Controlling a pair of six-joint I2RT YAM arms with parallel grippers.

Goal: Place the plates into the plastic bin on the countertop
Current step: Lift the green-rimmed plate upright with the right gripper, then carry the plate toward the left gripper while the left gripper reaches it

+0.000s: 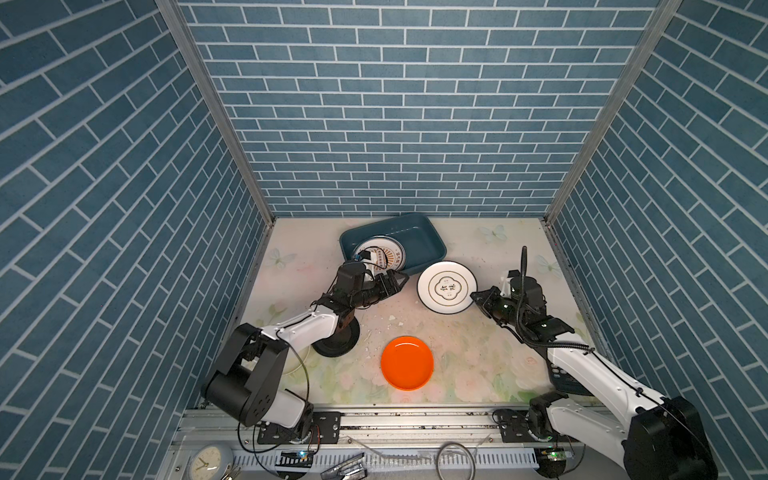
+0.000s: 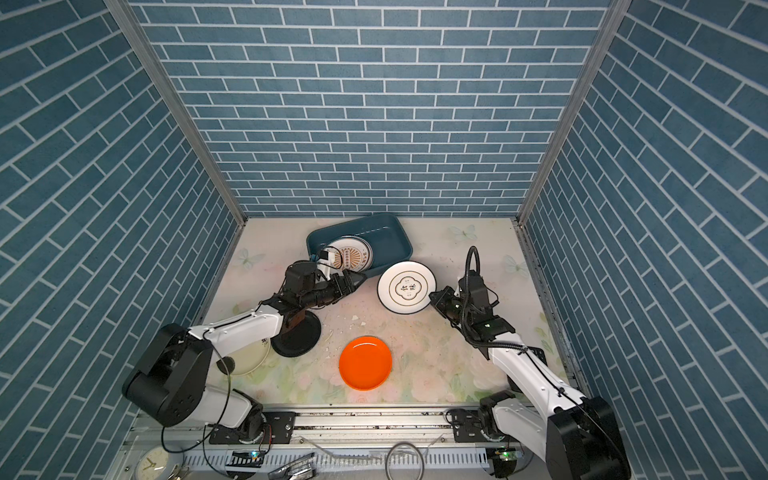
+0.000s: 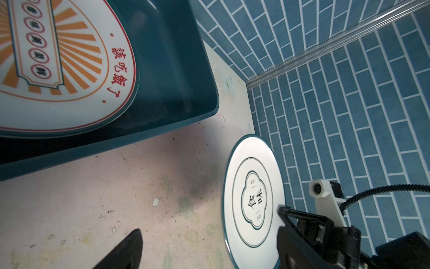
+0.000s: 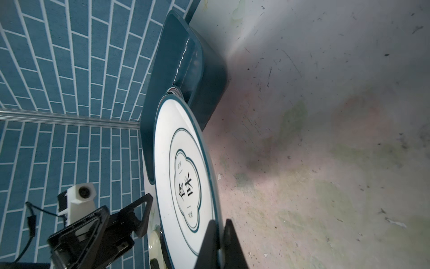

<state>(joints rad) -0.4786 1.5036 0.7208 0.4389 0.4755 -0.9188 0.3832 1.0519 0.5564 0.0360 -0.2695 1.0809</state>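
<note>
1. Progress: one plate is visibly in. The sunburst plate (image 1: 390,254) lies inside the plastic bin (image 1: 419,237) at the back of the counter (image 1: 478,353), in the bin's left half. The right half is bare. Can't tell whether more plates sit under it.
2. The teal-rimmed plate (image 1: 447,286) is in transit. The right gripper (image 1: 477,297) is clamped on its rim, and the plate is tilted and looks clear of the counter. It is just beside the bin's near right corner, not yet over it.
3. The left gripper (image 1: 400,282) has its jaws spread and holds nothing. It is near the bin's front wall.
4. Untouched on the counter:
   - orange plate (image 1: 407,363), front middle
   - black plate (image 1: 338,343), partly under the left arm
   - cream plate (image 2: 249,358), mostly hidden by that arm
5. Judgement: early stage. By visible count, four plates are left to place, one of them close to going in.
</note>
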